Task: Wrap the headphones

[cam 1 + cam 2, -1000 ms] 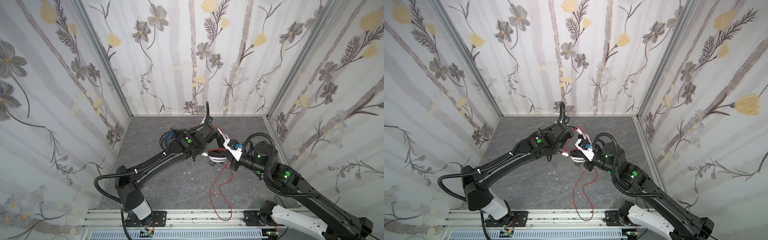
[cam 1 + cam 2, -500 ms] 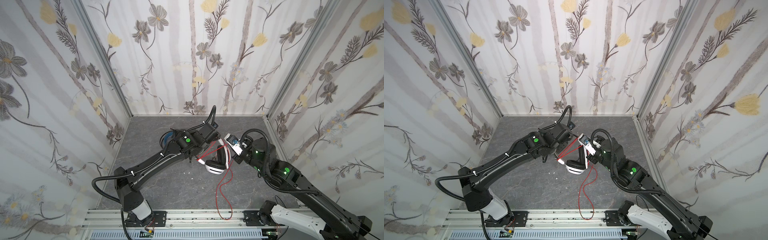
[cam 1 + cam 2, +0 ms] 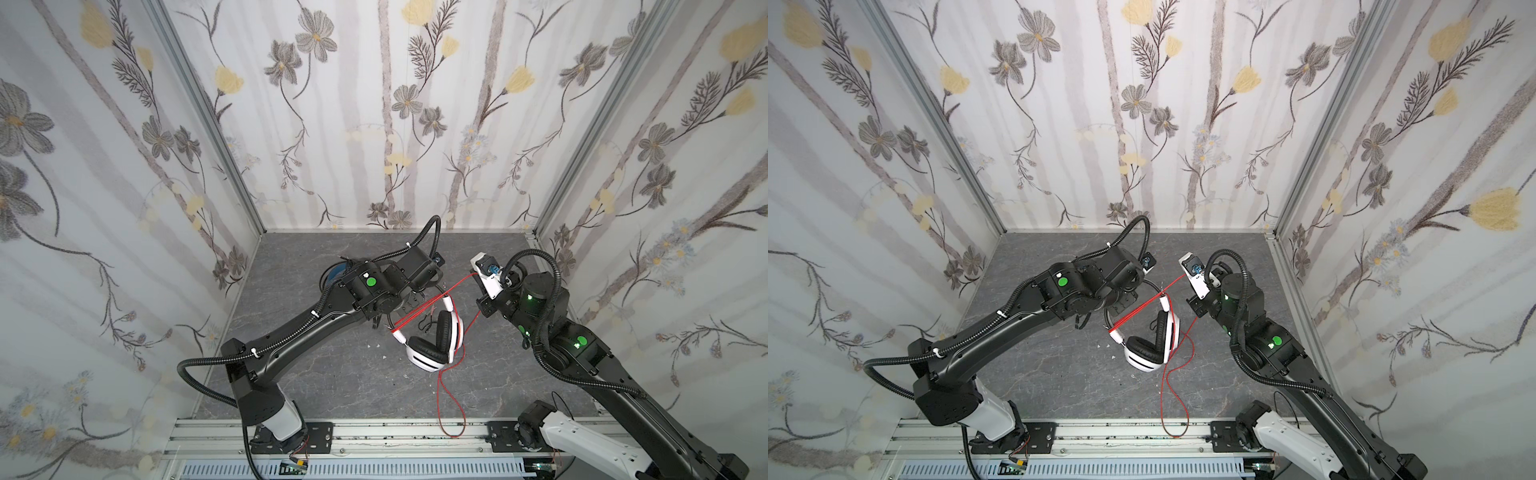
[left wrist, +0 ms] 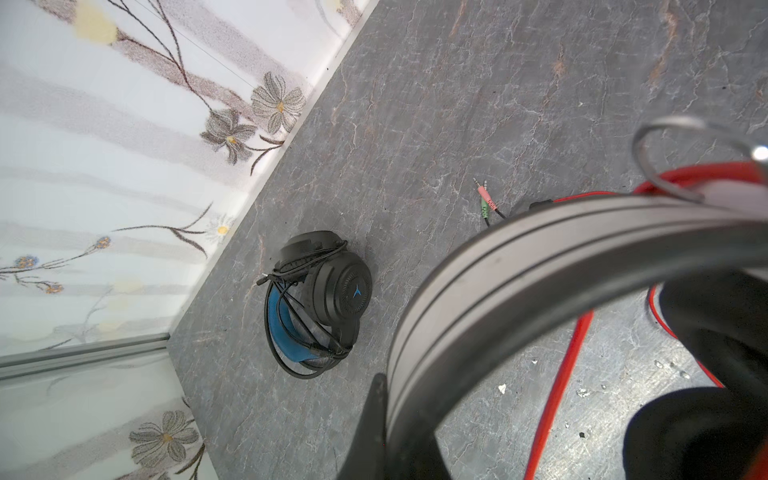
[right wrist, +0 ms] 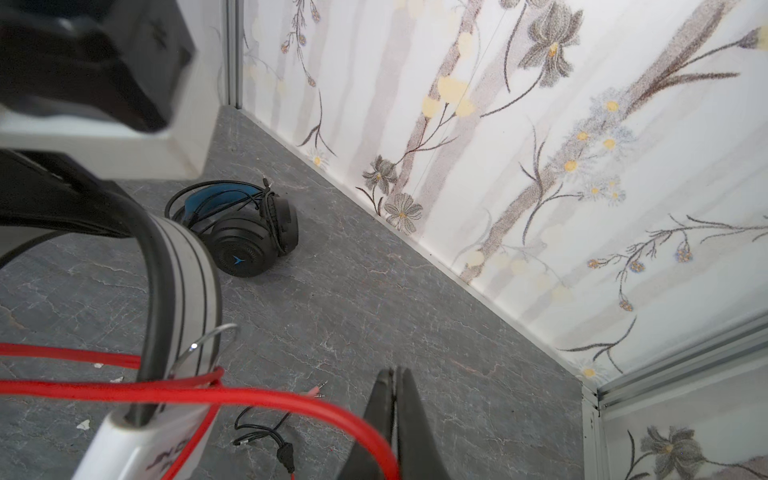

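left gripper (image 4: 386,399) clamps the white headset (image 3: 432,349) by its headband — right gripper (image 5: 394,399) is pinched shut on the red cable (image 3: 451,399), pulled straight; black headset (image 4: 320,299) lies well apart.

left claw (image 4: 380,419) mostly under its arm (image 3: 291,336) in both top views; black headset (image 3: 332,272) ahead largely covered; white headset (image 4: 540,270) band blurred.

Left arm (image 3: 291,340) and right arm (image 3: 582,353) black — green lights; ribbed cable hoses; white base links.

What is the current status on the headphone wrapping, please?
Left hand shut on white headset. Right hand shut on red cable, taut. Black headset lies wrapped, apart. Slack trails toward front rail.
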`<state>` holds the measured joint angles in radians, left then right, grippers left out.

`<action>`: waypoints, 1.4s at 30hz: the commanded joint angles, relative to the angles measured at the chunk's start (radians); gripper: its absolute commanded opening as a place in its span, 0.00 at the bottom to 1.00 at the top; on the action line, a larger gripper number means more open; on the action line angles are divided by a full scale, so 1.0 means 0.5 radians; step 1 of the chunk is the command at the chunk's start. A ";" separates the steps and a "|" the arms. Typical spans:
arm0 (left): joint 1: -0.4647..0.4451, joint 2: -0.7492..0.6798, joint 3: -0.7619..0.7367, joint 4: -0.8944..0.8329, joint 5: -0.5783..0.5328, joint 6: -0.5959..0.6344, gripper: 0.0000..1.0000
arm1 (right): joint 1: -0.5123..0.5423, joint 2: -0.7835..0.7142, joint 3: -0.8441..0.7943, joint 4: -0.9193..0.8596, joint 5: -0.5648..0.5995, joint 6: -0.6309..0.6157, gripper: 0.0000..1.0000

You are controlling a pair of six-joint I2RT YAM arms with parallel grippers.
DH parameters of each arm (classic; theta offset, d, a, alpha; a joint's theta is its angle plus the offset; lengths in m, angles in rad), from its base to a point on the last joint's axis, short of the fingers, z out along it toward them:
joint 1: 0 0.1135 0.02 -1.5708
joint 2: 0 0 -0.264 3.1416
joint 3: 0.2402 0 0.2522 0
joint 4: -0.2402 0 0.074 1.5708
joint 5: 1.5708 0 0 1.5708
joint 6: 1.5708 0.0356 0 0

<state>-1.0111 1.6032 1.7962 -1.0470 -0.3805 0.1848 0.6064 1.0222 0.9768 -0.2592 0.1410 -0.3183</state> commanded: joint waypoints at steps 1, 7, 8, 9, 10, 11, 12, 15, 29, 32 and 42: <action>-0.007 -0.028 0.031 0.042 0.045 -0.059 0.00 | -0.068 -0.024 -0.045 0.136 -0.030 0.118 0.06; -0.033 -0.047 0.042 0.032 0.046 -0.077 0.00 | -0.166 -0.083 -0.151 0.195 -0.099 0.213 0.07; -0.040 -0.045 0.060 0.027 0.064 -0.078 0.00 | -0.171 -0.081 -0.159 0.200 -0.106 0.219 0.07; -0.048 -0.042 0.081 0.013 0.081 -0.078 0.00 | -0.172 -0.080 -0.162 0.208 -0.112 0.220 0.07; -0.054 -0.029 0.110 -0.008 0.101 -0.078 0.00 | -0.176 -0.075 -0.160 0.211 -0.116 0.228 0.07; -0.063 -0.014 0.139 -0.030 0.118 -0.077 0.00 | -0.179 -0.070 -0.159 0.219 -0.120 0.231 0.07; -0.074 -0.001 0.164 -0.046 0.134 -0.078 0.00 | -0.180 -0.068 -0.159 0.231 -0.135 0.232 0.07; -0.096 0.042 0.232 -0.085 0.178 -0.078 0.00 | -0.179 -0.060 -0.149 0.255 -0.165 0.237 0.07; -0.152 0.117 0.427 -0.106 0.182 -0.093 0.00 | -0.243 -0.090 -0.202 0.304 -0.143 0.321 0.07; -0.175 0.151 0.575 -0.137 0.209 -0.087 0.00 | -0.244 -0.079 -0.217 0.316 -0.184 0.342 0.10; -0.227 0.391 1.403 -0.307 0.474 -0.155 0.00 | -0.246 -0.252 -0.228 0.551 -0.459 0.397 0.20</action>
<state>-1.1233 1.7805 2.4084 -1.2156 -0.2131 0.1497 0.4824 0.9150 0.8677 -0.0891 -0.0174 -0.1471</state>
